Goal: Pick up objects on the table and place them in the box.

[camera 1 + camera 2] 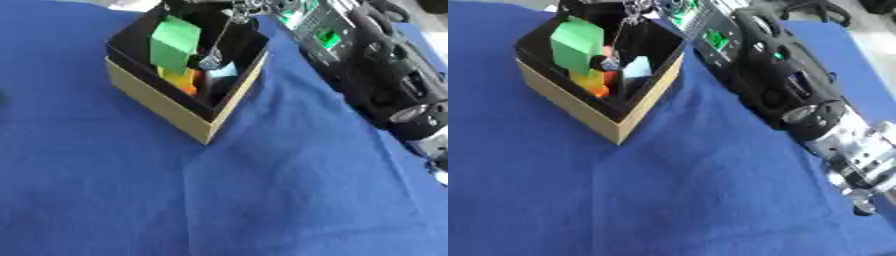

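Above the box [162, 107], the right hand [636, 11] reaches in, its grasp indiscernible; both eye views show the wrist.

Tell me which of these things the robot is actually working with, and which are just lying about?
Part of the job:
- box
- green block inside it
- yellow block under the green one
- pale blue piece in the box
- right arm reaching over the box; its hand is partly hidden

Just there:
- blue cloth covering the table
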